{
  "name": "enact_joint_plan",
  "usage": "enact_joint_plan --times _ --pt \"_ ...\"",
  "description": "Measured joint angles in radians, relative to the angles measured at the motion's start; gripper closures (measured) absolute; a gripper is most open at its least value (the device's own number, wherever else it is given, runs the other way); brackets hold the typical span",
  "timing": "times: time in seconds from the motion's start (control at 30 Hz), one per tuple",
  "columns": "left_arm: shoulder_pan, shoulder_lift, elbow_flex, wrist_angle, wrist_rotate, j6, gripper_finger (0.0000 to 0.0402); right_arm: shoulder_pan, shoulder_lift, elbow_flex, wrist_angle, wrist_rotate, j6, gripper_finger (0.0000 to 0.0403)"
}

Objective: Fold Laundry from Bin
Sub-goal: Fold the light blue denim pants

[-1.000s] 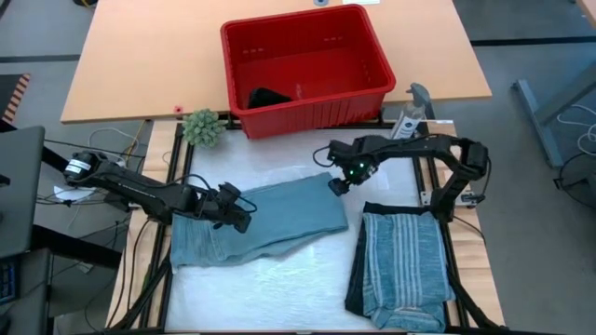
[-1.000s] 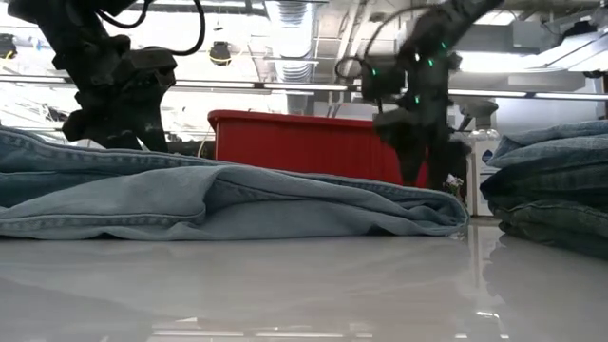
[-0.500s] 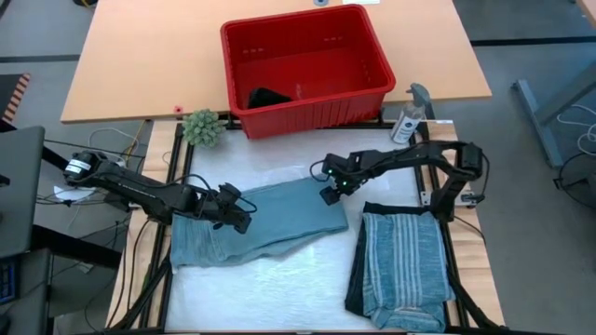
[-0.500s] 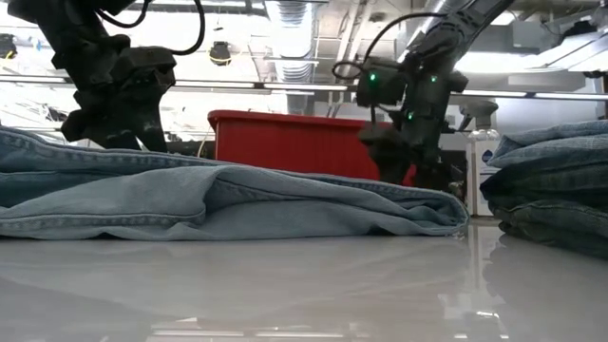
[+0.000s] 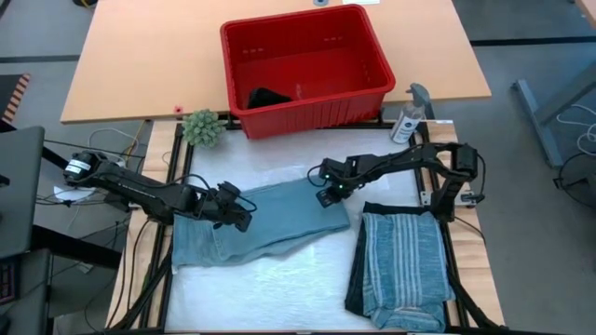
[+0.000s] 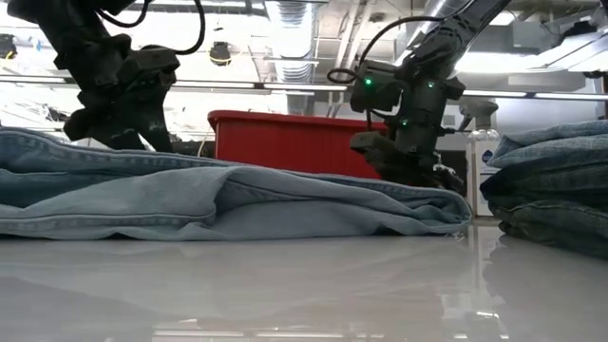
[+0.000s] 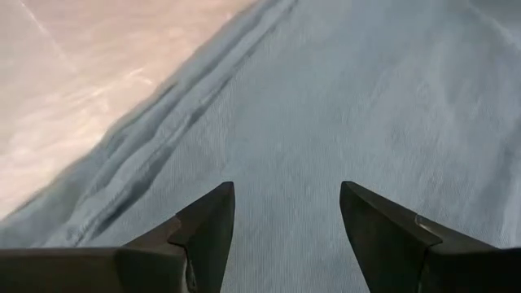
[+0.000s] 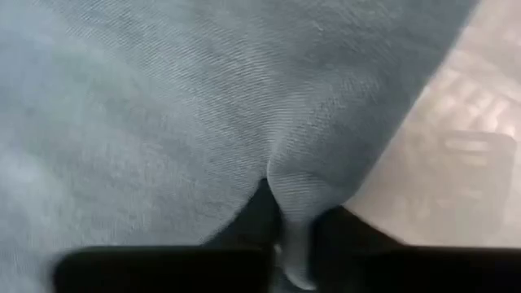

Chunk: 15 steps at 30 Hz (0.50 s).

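Overhead, the light blue denim piece (image 5: 256,223) lies spread across the middle of the white counter (image 5: 279,288), with bare counter along the near edge and between the denim and the far edge. The left pincer (image 5: 244,216) hovers above the denim's middle, jaws apart. The right pincer (image 5: 323,195) sits at the denim's far right corner, clamped on the cloth's edge. A folded stack topped by the striped shirt (image 5: 402,265) fills the near right corner, just beside the denim. The red bin (image 5: 307,67) stands beyond the far edge on a wooden table (image 5: 140,56), a small black item (image 5: 265,97) inside it; a green plant ball (image 5: 201,127) and a spray bottle (image 5: 410,116) flank it.

From counter level, the denim (image 6: 218,195) lies low and wide, glossy open counter in front; the right pincer (image 6: 404,171) meets its right end.

At the left wrist, open fingers (image 7: 203,236) hover over flat denim (image 7: 326,114).

At the right wrist, the fingers (image 8: 252,224) pinch a raised fold of denim (image 8: 163,106).
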Motion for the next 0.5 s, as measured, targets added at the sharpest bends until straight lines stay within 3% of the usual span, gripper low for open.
enact_joint_plan --times 0.07,0.3,0.5 --pt "0.0 0.0 0.0 0.019 -0.013 0.0 0.0189 0.001 0.0 0.0 0.006 -0.017 -0.041 0.037" --pt "0.0 -0.072 0.001 0.342 0.053 0.063 0.0189 -0.004 -0.012 0.047 -0.088 -0.011 -0.091 0.037" --pt "-0.003 -0.119 -0.002 0.374 0.108 -0.008 0.02 -0.04 -0.142 0.05 -0.155 0.051 -0.098 0.037"
